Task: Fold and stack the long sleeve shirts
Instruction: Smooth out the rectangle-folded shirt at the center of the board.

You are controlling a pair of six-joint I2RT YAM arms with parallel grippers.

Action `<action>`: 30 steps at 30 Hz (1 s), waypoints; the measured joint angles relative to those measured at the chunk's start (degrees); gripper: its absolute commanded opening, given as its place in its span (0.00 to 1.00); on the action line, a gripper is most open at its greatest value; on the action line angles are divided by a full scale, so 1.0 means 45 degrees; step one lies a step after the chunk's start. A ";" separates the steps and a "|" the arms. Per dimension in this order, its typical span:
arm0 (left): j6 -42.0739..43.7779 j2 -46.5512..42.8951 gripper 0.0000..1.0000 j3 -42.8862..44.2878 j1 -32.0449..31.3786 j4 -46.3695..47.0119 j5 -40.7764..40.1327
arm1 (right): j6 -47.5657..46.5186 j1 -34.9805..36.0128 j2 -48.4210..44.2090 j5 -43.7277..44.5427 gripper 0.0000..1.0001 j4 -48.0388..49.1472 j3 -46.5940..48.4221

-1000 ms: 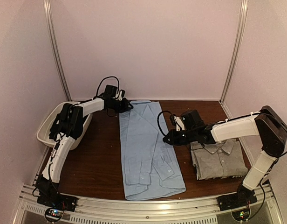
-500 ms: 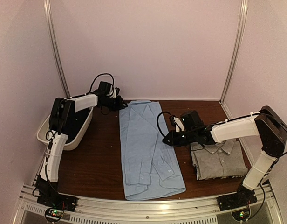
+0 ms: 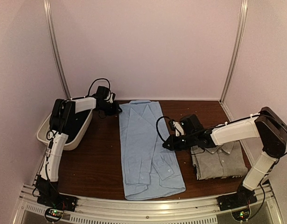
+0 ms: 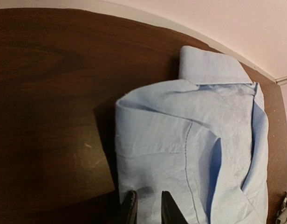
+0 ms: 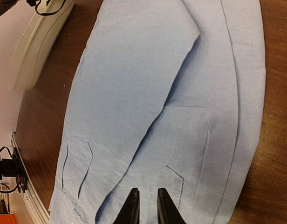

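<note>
The left gripper (image 4: 147, 208) sits low at the left edge of the light blue shirt (image 3: 143, 144), by the shoulder. Its jaws are only a slit apart, and whether they nip the cloth I cannot tell from this angle. The right gripper (image 5: 146, 205) hovers over the same shirt's right half, its jaws barely parted and empty.

The blue shirt lies lengthwise down the middle of the table (image 3: 97, 158), collar at the far end. Its sides and sleeves are already folded in, so it forms a long strip. The grey shirt (image 3: 220, 161) is folded at the right, partly under the right arm. A white tub (image 3: 45, 130) stands at the left.

The step in hand looks like the crosswise fold. It calls for both grippers to pinch one end of the strip and carry it over evenly — then the shirt goes onto the grey one.

No brand, label or writing can be read.
</note>
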 measured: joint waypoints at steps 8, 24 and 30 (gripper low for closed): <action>0.0141 0.0461 0.16 0.0787 0.0257 -0.0136 -0.0199 | -0.0015 0.0636 -0.0627 0.0539 0.15 -0.0690 -0.1258; 0.0359 0.2317 0.11 0.3944 0.0452 -0.0855 0.0160 | 0.0777 0.3240 -0.0971 0.2511 0.14 -0.1996 -0.1797; 0.0330 0.2409 0.12 0.4420 0.0738 -0.1103 0.0636 | 0.1020 0.3303 -0.0602 0.2701 0.15 -0.2059 -0.1409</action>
